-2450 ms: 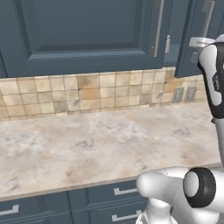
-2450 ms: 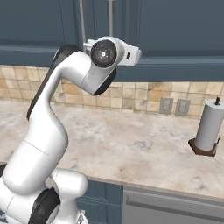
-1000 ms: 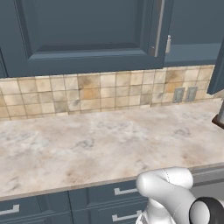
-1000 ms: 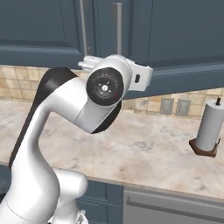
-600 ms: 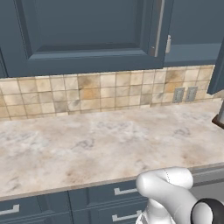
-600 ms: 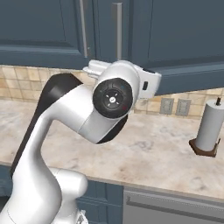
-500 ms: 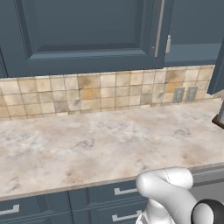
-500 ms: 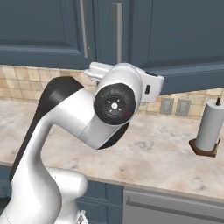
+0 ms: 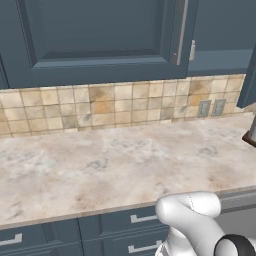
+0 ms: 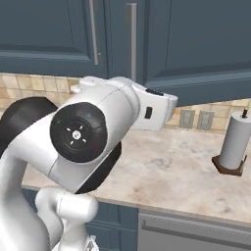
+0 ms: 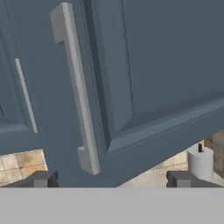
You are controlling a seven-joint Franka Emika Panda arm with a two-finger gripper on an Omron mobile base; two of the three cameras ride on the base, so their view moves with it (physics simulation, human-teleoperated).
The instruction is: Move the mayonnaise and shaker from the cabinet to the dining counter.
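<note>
Two small dark fingertips of the gripper are poking up at the bottom of the hand view, and they are standing wide apart with nothing between them. Just past them, the cabinet is filling most of that view, dark blue-grey, with a panelled door that is sitting a bit tilted in the hand view. A long silver bar handle is running down the door's left edge, a little left of the middle between the fingertips and not touching either one. A second, thinner handle is showing on the next door to the left. In the right base view the big white arm is bending up in front, and its hand is reaching toward the cabinet doors above. Below and behind the arm, the marble-look bench is stretching along the wall. A roll of paper towels is standing upright on a dark base on the bench, off to the right. Farther back, tan tiles are covering the wall, with two grey outlets set into them. The jar and the shaker are somewhere I cannot see, since the cabinet doors are hiding whatever is inside. Lower drawers with short handles are sitting under the bench edge.
</note>
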